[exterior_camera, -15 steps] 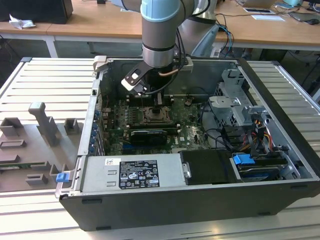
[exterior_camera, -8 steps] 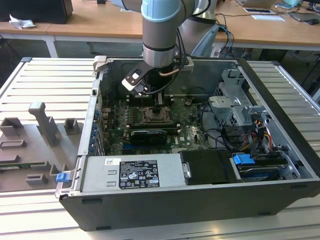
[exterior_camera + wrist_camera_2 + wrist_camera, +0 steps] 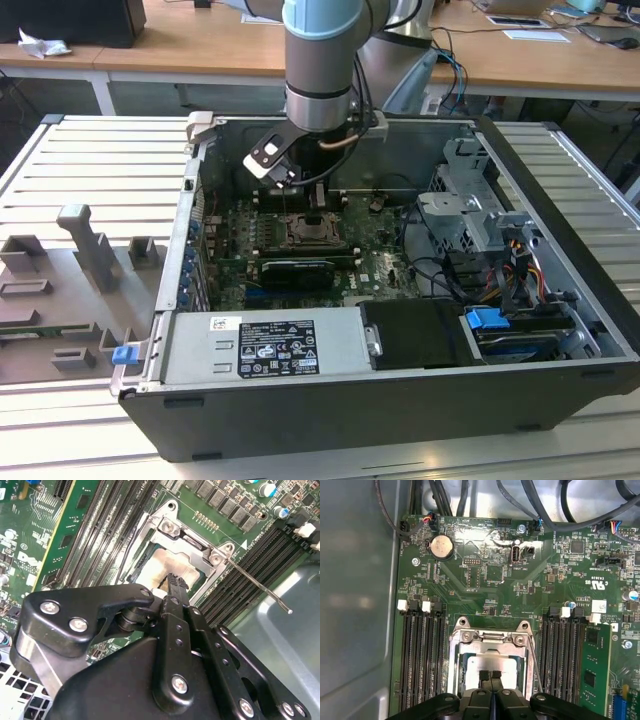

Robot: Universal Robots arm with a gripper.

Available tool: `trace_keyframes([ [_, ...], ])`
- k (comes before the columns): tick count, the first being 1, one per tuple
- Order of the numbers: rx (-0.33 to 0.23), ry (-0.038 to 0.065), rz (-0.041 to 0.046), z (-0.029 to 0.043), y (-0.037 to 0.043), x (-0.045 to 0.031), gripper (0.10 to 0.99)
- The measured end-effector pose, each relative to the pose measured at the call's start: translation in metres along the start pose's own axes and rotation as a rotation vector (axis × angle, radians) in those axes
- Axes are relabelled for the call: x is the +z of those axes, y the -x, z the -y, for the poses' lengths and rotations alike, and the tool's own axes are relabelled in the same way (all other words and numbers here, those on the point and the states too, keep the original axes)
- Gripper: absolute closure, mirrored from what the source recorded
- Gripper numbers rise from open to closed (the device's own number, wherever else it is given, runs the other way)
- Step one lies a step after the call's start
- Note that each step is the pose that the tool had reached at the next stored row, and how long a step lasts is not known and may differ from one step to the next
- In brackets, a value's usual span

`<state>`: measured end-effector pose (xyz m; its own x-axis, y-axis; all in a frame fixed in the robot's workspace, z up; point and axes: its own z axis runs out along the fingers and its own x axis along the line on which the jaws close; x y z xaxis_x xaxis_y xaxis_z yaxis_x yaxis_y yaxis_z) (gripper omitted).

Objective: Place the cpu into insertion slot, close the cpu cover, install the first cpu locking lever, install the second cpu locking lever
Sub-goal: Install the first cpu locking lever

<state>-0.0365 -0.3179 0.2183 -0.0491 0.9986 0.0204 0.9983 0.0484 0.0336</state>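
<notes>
The cpu [image 3: 494, 663] lies in the insertion slot [image 3: 312, 232] on the green board, its pale metal face [image 3: 165, 565] showing through the cut-out. Around it the silver cpu cover [image 3: 470, 639] lies down flat; in the second wrist view its frame [image 3: 192, 542] rings the chip. My gripper [image 3: 490, 675] is shut, its black fingertips [image 3: 173, 582] together right above the chip's face with nothing between them. One thin locking lever [image 3: 260, 587] sticks out free past the socket's corner; in the first wrist view the lever [image 3: 536, 665] runs along the socket's side.
Black memory slots [image 3: 422, 655] flank the socket on both sides, with a green card [image 3: 594, 670] beyond one set. A long black card [image 3: 295, 270], drive cages [image 3: 470, 215], cables and the power supply [image 3: 265, 345] fill the open case. Grey fixtures [image 3: 85, 250] stand at the exterior view's left.
</notes>
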Motion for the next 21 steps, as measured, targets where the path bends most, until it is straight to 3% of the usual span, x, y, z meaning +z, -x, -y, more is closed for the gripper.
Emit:
trace_keyframes([
  [9,0.000,0.000,0.0000,-0.0002,-0.0001,-0.0048,0.980],
  [21,0.000,0.000,0.0000,-0.0006,-0.0004,-0.0170,0.980],
])
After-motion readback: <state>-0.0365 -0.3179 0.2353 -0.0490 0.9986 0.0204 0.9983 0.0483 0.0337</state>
